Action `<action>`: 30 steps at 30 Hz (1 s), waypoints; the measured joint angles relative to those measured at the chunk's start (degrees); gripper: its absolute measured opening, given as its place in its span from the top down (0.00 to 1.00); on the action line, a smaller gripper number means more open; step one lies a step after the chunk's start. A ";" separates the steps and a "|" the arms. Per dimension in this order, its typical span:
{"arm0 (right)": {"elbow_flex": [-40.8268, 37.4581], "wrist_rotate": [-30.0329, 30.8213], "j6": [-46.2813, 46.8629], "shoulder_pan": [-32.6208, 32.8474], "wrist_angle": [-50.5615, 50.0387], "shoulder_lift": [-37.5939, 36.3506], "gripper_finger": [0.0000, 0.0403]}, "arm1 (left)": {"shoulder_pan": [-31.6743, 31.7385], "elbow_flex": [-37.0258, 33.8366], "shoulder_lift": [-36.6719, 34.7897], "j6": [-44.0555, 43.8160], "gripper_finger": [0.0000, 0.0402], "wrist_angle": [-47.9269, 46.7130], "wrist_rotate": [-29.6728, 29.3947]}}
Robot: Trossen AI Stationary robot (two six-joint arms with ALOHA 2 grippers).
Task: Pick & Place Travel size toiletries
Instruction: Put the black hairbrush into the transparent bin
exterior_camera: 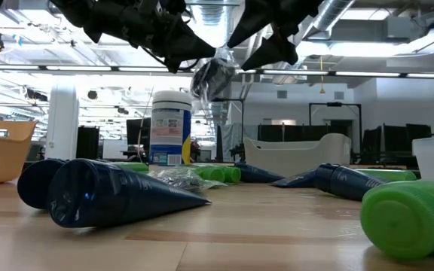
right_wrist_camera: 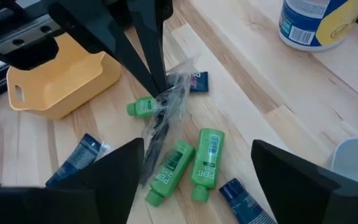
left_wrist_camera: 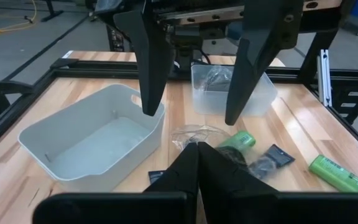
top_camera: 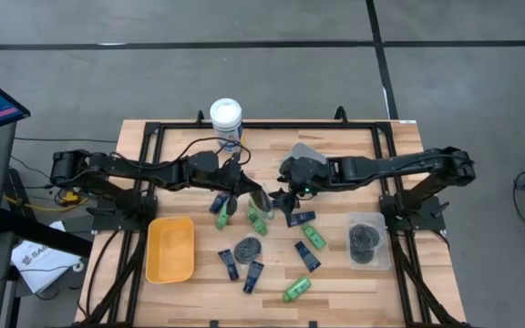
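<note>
My left gripper (top_camera: pixel 248 195) is shut on a small clear plastic bag (exterior_camera: pixel 212 77) with something dark grey inside, held above the middle of the table. My right gripper (right_wrist_camera: pixel 197 147) is open and stands right beside the bag (right_wrist_camera: pixel 161 121), touching nothing. Below them green bottles (right_wrist_camera: pixel 207 155) (right_wrist_camera: pixel 171 165), navy tubes (right_wrist_camera: pixel 78 157) (top_camera: pixel 306 256) and another such bag (top_camera: pixel 249 248) lie flat on the wood. More such bags sit in a clear container (top_camera: pixel 383 260) by the right edge. My left gripper pinches the bag's crumpled top (right_wrist_camera: pixel 166 92) between the tips of its two shut fingers (right_wrist_camera: pixel 153 68), coming slanting down from the table's left. The bag hangs slack below the fingertips, lifted clear of the table and of the items on it.
A yellow bin (top_camera: pixel 171 248) lies near the left front. A grey-white bin (left_wrist_camera: pixel 92 143) lies behind the right gripper, toward the far edge. A tall white canister (top_camera: pixel 226 118) stands at the far edge. Free wood shows along the near edge.
</note>
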 joint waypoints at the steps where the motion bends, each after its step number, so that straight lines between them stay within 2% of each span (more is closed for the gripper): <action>1: 0.00 -0.02 0.00 0.00 0.28 0.02 0.28 | 0.00 0.00 0.00 0.01 1.00 0.00 0.02; 13: -0.02 -0.48 1.07 -0.31 2.73 0.02 0.28 | -0.15 0.00 0.00 0.12 1.00 0.08 0.15; 17: -0.12 -0.61 1.41 -0.39 3.87 2.05 0.28 | -0.15 0.00 0.00 0.15 1.00 0.24 0.15; 21: -0.01 -4.43 1.60 -0.39 6.02 4.76 0.28 | -0.15 0.00 0.00 0.37 1.00 0.42 0.15; 30: -0.07 -4.93 3.10 -0.58 5.62 5.58 0.30 | -0.15 0.00 0.00 1.61 1.00 0.37 0.15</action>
